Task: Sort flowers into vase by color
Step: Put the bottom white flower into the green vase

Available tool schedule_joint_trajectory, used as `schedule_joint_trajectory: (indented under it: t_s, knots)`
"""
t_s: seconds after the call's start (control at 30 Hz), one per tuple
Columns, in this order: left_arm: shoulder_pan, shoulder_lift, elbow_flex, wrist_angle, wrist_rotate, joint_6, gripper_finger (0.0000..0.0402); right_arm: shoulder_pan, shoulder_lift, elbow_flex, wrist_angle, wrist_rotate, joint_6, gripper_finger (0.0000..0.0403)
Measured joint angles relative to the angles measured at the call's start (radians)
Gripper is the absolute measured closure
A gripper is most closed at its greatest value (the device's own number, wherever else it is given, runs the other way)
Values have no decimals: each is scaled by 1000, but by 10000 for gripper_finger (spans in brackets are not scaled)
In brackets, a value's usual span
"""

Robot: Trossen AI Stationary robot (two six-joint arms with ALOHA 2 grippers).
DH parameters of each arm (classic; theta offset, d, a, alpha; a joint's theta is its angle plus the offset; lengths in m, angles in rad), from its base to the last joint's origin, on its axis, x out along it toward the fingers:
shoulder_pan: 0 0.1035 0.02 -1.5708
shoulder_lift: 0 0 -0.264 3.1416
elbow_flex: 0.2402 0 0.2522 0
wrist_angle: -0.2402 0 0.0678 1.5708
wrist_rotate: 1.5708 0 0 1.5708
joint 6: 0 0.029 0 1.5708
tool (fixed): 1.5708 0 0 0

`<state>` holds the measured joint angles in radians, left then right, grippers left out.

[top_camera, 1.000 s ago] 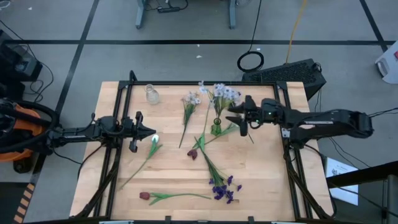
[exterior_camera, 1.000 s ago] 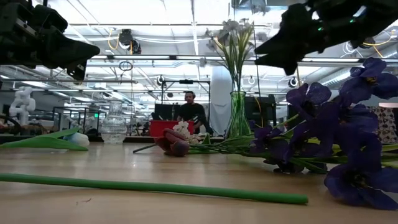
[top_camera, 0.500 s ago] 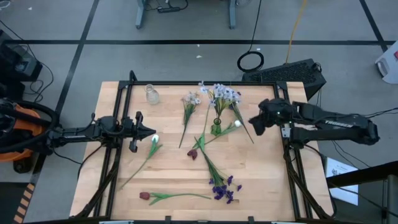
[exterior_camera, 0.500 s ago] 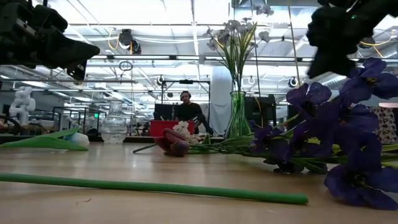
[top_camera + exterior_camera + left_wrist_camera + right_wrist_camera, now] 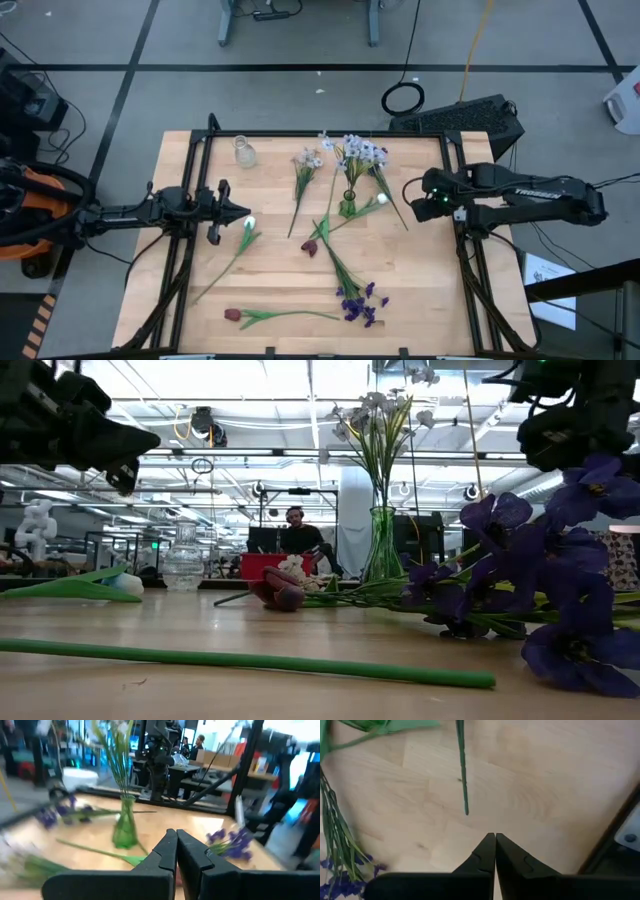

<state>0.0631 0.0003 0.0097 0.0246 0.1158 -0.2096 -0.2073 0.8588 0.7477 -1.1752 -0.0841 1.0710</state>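
The right end effector [image 5: 413,203] is hovering near the surface's right edge, fingers pinched together on nothing. The left end effector [image 5: 243,213] is waiting, also closed and empty, by the left edge. One green vase [image 5: 348,205] is standing mid-surface holding pale flowers [image 5: 358,150]; one clear vase [image 5: 244,152] is sitting near the far-left corner. Several flowers are lying loose on the wooden surface [image 5: 430,300]. A person [image 5: 300,540] is sitting in the room beyond.

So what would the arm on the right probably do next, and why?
Probably open its fingers and reach down for the loose green stem just ahead. The right gripper is shut and empty above bare table, the green vase holds pale flowers, and others lie unsorted.
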Motion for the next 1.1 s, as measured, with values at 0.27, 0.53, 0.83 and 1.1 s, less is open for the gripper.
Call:
schedule_joint_trajectory:
  t_s: [0.27, 0.53, 0.83, 1.1]
  knots:
    - [0, 0, 0, 1, -2, -686, 388, 0, 35, -26, 156, 10, 35, 402]
    - [-8, 36, 7, -22, -14, -728, 392, 0, 109, -27, 239, 61, 44, 402]
    - [-55, 269, 231, -195, -81, -653, 399, 0, 192, -28, 284, 60, -21, 403]
    - [-60, 623, 509, -501, -107, -646, 400, 0, 204, -28, 303, 53, -105, 403]
